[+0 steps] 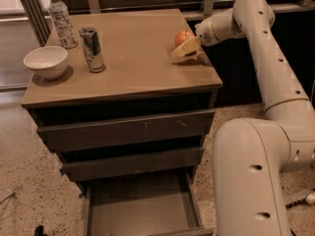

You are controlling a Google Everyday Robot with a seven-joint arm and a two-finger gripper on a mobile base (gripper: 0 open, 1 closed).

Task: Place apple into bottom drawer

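The apple (182,35) sits near the right edge of the counter (142,58), with the gripper (183,44) pressed against its near side; I cannot tell whether the gripper has closed on the apple. The arm (266,58) rises from the base at lower right, bends at a high elbow and reaches left and down to the counter. The bottom drawer (142,205) stands pulled open far below.
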